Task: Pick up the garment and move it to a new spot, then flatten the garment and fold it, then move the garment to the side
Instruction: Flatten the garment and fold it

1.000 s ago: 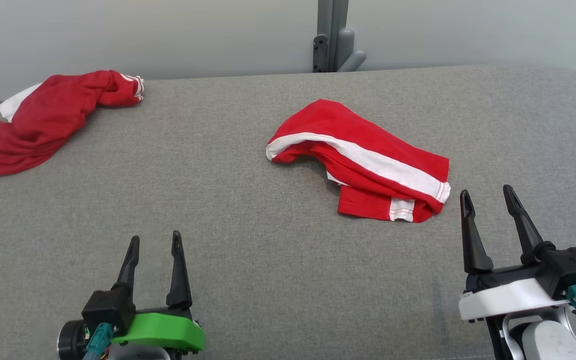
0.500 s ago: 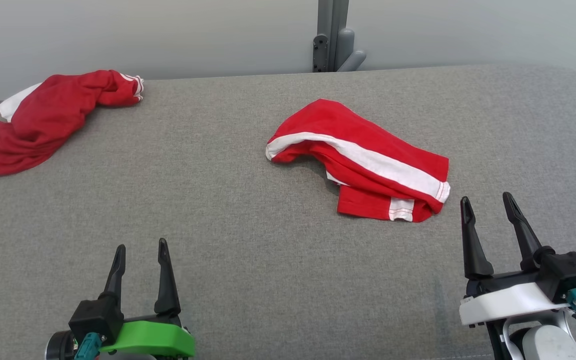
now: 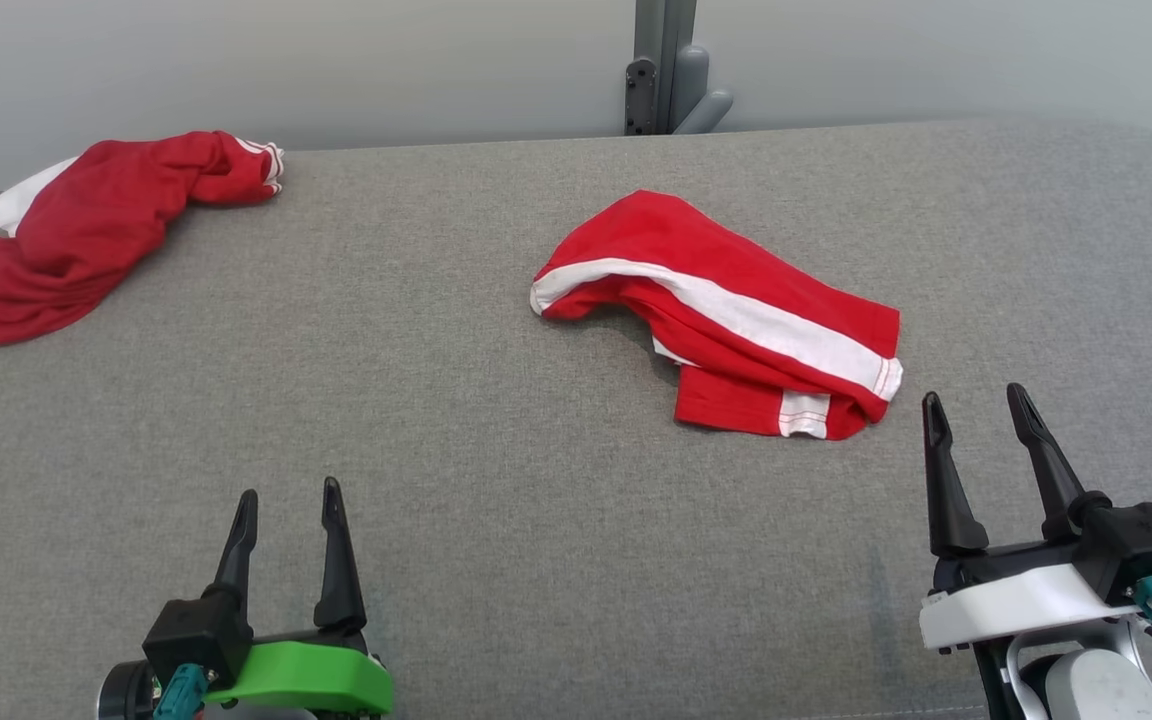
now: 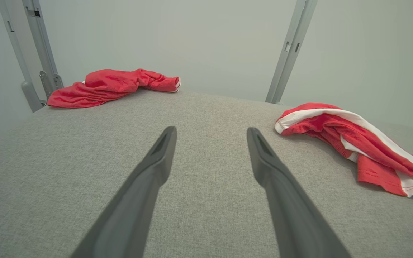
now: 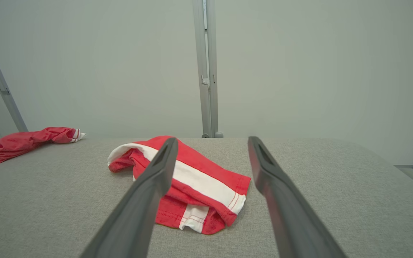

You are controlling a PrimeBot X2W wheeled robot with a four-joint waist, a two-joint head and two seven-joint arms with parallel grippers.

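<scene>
1. The padded surface [image 3: 496,500] took up nearly everything: grey, coarse-woven cloth, flat on top and rounded at its far right corner.
2. Behind it ran a pale wall [image 3: 336,60], smooth and matte, with a grey metal post [image 3: 664,60] upright at the far edge.
3. The garment [image 3: 726,310] lay crumpled right of centre. It was soft red fabric with a broad white band running diagonally across it, stitched hems at the near end.
4. A second red garment [image 3: 86,230] sat bunched in a long heap at the far left corner, well apart from the first.
5. The right gripper [image 3: 974,395] was near the garment's near-right end, its long dark tapered fingers spread and empty.
6. The left gripper [image 3: 290,490], on a green mount, was over bare cloth at the near left, fingers likewise parted, holding nothing.
</scene>
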